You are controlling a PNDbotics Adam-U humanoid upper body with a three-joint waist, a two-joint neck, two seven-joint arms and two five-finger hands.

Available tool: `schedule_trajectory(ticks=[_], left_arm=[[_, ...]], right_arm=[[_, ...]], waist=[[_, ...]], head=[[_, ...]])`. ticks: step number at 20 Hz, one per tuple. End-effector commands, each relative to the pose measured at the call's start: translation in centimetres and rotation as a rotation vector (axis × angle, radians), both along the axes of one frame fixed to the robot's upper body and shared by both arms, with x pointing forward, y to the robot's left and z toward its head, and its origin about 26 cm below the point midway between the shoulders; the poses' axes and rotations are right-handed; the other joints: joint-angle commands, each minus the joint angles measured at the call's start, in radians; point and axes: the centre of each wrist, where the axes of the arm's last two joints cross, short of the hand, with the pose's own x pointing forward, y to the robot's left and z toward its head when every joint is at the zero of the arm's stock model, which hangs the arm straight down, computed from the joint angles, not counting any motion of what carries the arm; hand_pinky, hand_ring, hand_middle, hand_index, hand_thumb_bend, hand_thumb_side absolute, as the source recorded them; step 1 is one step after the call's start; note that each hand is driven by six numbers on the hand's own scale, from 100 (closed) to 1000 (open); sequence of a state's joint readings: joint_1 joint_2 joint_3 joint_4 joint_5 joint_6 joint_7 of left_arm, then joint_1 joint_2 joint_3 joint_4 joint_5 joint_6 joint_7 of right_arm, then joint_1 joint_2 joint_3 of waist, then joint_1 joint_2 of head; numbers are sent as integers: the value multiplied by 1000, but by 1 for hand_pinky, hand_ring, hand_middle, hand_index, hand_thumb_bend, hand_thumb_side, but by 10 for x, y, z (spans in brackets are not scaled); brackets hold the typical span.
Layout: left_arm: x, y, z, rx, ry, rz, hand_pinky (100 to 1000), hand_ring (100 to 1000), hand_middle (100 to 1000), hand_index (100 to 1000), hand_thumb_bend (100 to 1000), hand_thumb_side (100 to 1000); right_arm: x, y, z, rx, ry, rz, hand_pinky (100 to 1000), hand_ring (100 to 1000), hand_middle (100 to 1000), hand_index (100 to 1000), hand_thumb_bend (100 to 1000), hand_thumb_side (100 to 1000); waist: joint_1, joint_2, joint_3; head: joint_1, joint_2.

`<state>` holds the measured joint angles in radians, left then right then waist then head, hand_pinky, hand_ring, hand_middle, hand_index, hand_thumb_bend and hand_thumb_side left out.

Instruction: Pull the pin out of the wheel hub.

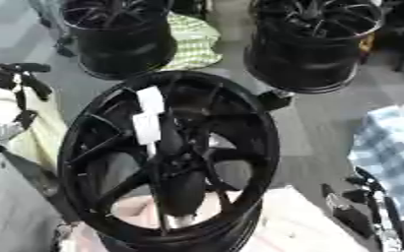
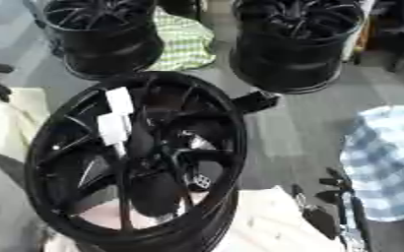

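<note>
A large black wheel hub (image 1: 167,157) stands tilted in the middle, its spoked face towards me, resting on a pale padded surface (image 1: 291,226). A white two-part piece (image 1: 148,115) sits on its upper left spokes, near the rim; I cannot make out a pin apart from it. My left hand (image 1: 17,86) shows at the left edge, black fingers spread, apart from the wheel. My right hand (image 1: 356,206) rests at the lower right with its fingers relaxed, clear of the rim. Neither hand holds anything.
Two more black wheels (image 1: 119,37) (image 1: 313,42) stand on the grey floor behind. A green checked cloth (image 1: 192,39) lies between them. A blue checked cloth (image 1: 395,152) lies at the right. A yellowish cover (image 1: 42,138) lies at the left.
</note>
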<state>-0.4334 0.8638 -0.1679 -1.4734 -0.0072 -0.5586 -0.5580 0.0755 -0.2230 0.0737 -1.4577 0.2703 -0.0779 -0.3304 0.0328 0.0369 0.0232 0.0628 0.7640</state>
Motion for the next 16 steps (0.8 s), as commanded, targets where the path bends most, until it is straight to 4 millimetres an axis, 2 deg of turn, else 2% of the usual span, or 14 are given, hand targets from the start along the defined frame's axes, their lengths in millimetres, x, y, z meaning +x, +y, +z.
schedule_trajectory(ticks=[1,3,6,13,16], left_arm=[[0,4,20,350,-100,-360,478,1000,618,802,100,277],[1,2,21,353,-105,-365,478,1000,618,802,100,274],[2,-2,24,358,-115,-375,479,1000,619,803,100,268],[6,-9,37,367,-148,-395,485,1000,627,816,100,270],[9,-19,48,383,-178,-425,485,1000,653,846,100,275]], right_arm=[[4,-1,8,-6,-29,6,696,620,725,929,423,342],[6,0,9,-5,-33,9,695,620,724,929,423,340],[5,1,9,-2,-31,11,696,620,725,930,424,340],[7,2,10,-3,-33,17,696,620,725,930,425,338],[7,1,10,-5,-30,18,696,620,725,930,425,339]], waist=[[-2,0,-2],[-2,3,-6],[-3,8,-6],[-1,9,-11],[0,7,-11]], head=[[71,6],[99,6],[108,6],[99,6],[92,6]])
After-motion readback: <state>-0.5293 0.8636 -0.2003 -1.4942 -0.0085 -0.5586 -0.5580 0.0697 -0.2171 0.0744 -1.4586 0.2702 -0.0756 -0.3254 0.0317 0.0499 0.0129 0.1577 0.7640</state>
